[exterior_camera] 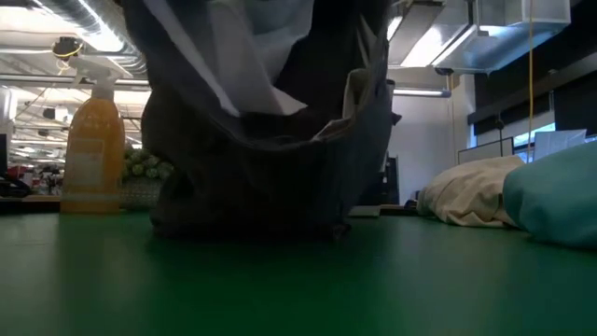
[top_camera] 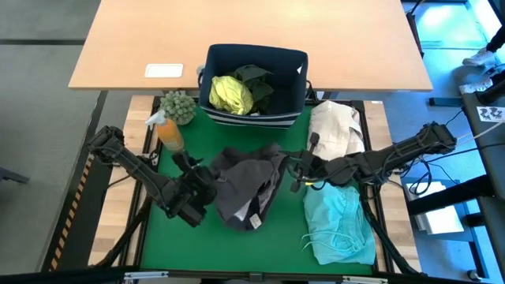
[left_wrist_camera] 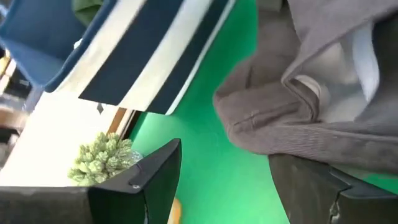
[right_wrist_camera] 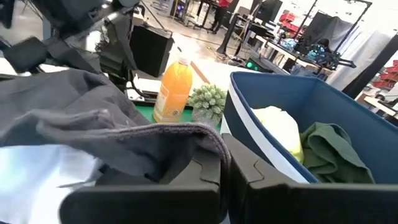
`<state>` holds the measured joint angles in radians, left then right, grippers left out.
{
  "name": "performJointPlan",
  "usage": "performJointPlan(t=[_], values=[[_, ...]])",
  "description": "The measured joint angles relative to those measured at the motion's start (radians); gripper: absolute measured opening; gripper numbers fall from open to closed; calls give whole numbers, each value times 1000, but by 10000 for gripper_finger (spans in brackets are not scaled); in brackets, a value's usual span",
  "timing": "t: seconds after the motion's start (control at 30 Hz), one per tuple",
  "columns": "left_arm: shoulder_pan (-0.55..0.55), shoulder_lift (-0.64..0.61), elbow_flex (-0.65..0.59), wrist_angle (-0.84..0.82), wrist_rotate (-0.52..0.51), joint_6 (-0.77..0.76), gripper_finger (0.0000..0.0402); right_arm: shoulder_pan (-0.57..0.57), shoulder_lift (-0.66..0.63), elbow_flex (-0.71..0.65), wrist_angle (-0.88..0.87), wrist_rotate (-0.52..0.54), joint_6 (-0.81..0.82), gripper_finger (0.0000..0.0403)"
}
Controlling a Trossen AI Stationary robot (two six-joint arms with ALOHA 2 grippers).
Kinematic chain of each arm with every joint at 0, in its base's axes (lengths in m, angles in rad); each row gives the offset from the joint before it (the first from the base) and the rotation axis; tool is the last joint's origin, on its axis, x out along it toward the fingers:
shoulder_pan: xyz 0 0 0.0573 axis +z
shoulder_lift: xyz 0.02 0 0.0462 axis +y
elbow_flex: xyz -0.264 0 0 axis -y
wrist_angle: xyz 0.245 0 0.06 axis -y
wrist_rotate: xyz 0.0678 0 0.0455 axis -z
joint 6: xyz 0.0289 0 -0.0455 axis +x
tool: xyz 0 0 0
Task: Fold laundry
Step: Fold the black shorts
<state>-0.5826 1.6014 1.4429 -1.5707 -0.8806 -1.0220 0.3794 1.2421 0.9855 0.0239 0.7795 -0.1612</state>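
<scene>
Fingers of the left gripper stand spread, released, beside the charcoal grey garment heaped mid green mat; right gripper is clamped on that garment's far edge

Wooden desk behind table; ceiling ducts, strip lights.

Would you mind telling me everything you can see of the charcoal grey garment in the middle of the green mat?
The charcoal grey soft cloth garment lies crumpled mid-mat, its pale lining and a small label showing. The fabric looks finely ribbed, with a stitched hem. The right claw is shut on its upper edge, lifting that side so it drapes down to the green mat. The left claw sits open at its other side. It lies apart from the turquoise garment.
</scene>
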Motion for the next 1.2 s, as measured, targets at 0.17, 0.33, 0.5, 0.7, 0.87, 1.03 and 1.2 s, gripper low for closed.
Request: performJointPlan(t=[0.17, 0.33, 0.5, 0.7, 0.87, 1.03, 1.2], values=[[17, -39, 40, -1, 8, 60, 234, 0, 18, 0, 0, 19, 0, 0], [12, -57, 143, 6, -63, 64, 234, -11, 35, 0, -1, 22, 4, 0], [5, -56, 185, 262, -103, 153, 234, -22, 44, 0, 1, 14, 19, 0], [9, 24, 101, 732, -8, 461, 234, -22, 46, 0, 3, 7, 25, 0], [-6, 136, 101, 1041, -144, 676, 230, -23, 46, 0, 0, 6, 25, 0], [-8, 230, 101, 1268, -84, 901, 222, -40, 46, 0, -4, 5, 26, 1], [-4, 285, 101, 1257, 95, 954, 221, -49, 46, 0, -5, -15, 26, 1]])
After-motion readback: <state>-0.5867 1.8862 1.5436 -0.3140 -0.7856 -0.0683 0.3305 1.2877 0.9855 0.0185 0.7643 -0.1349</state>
